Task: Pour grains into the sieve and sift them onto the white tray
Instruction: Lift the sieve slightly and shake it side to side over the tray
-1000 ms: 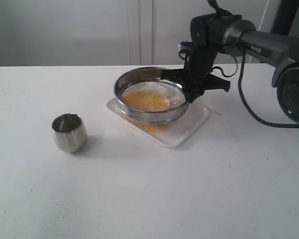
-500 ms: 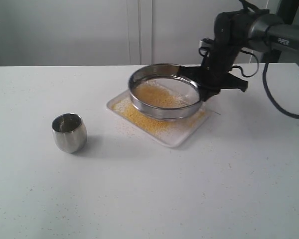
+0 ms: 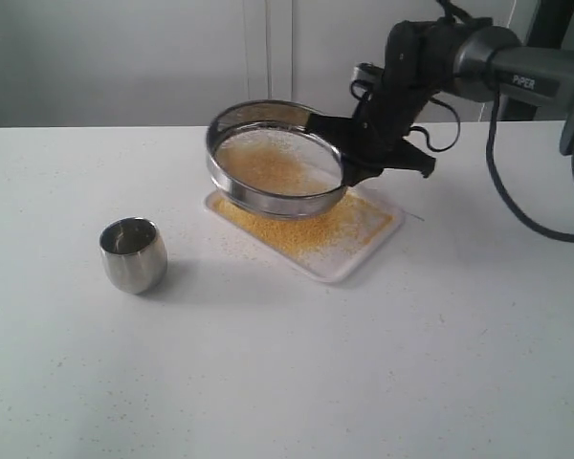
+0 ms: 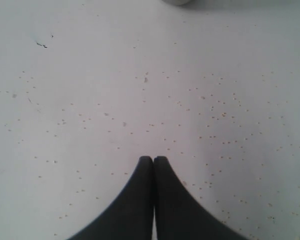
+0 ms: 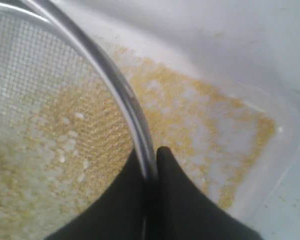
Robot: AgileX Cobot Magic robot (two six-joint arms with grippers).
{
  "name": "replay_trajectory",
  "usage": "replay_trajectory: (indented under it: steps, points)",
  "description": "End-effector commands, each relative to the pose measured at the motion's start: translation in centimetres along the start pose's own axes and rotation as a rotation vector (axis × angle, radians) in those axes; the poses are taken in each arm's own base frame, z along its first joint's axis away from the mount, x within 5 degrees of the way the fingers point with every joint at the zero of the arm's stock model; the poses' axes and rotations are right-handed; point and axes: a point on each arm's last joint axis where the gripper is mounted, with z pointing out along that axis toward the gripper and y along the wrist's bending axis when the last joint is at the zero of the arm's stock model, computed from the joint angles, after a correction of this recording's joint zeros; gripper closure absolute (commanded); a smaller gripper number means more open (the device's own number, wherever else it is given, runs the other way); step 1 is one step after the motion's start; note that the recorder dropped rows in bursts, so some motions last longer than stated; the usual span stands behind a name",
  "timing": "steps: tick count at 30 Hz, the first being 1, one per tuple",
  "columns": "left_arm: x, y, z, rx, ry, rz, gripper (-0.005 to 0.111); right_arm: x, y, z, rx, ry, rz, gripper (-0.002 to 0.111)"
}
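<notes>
Where the dark arm (image 3: 502,67) reaches in from two o'clock of the exterior view, white lettering (image 3: 526,82) reading "PIPER" can be made out on its sleeve. A black cable (image 3: 517,215) is looped from the arm down onto the bench (image 3: 364,363), which is plain white, matte and finely speckled. Behind it a pale grey panelled wall (image 3: 124,57) with a vertical seam is seen.

The sieve (image 3: 275,161) is held clear of the bench, tilted, over the ten o'clock end of the white tray (image 3: 381,234). Its steel rim is clamped by the right pincer (image 3: 349,172) at the sieve's three o'clock side; in the right wrist view one finger is set inside the rim and one outside. A thin layer of grains (image 3: 301,229) is spread over the tray, and more are seen on the mesh.

A steel cup (image 3: 133,253) is stood upright at eight o'clock from the tray, well apart from it.

The left pincer (image 4: 153,162) is shown with its fingers pressed together, empty, over bench surface dotted with stray grains.
</notes>
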Motion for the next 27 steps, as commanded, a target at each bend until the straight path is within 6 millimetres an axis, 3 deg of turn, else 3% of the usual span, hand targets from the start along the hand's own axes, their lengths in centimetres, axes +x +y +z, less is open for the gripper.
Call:
replay_trajectory:
  steps: [1, 4, 7, 9, 14, 16, 19, 21, 23, 27]
  points:
    - [0.3, 0.0, 0.1, 0.005, 0.012, -0.004, 0.107, -1.9, -4.0, -1.2, 0.091, 0.026, 0.074, 0.108]
    - [0.3, 0.0, 0.1, 0.005, 0.012, -0.004, 0.107, -1.4, -4.1, -1.3, 0.077, 0.050, 0.093, 0.108]
    - [0.3, 0.0, 0.1, 0.005, 0.012, -0.004, 0.107, -0.6, -0.7, -1.6, -0.029, -0.007, -0.005, 0.108]
    - [0.3, 0.0, 0.1, 0.005, 0.012, -0.004, 0.107, -0.6, -0.4, -1.7, -0.021, -0.042, -0.033, 0.108]
    - [0.3, 0.0, 0.1, 0.005, 0.012, -0.004, 0.107, -2.1, -6.1, -1.9, 0.160, 0.021, 0.046, 0.108]
    - [0.3, 0.0, 0.1, 0.005, 0.012, -0.004, 0.107, -1.9, -6.3, -1.6, 0.133, 0.043, 0.082, 0.108]
    - [0.3, 0.0, 0.1, 0.005, 0.012, -0.004, 0.107, -1.2, -2.8, -1.2, -0.052, 0.006, 0.040, 0.108]
    - [0.3, 0.0, 0.1, 0.005, 0.012, -0.002, 0.107, -1.2, -1.9, -1.3, -0.081, -0.043, 0.016, 0.108]
    - [0.3, 0.0, 0.1, 0.005, 0.012, -0.002, 0.107, -1.5, -2.8, -1.3, -0.035, -0.046, 0.000, 0.108]
    - [0.3, 0.0, 0.1, 0.005, 0.012, -0.002, 0.107, -2.3, -6.6, -1.6, 0.088, 0.023, 0.081, 0.108]
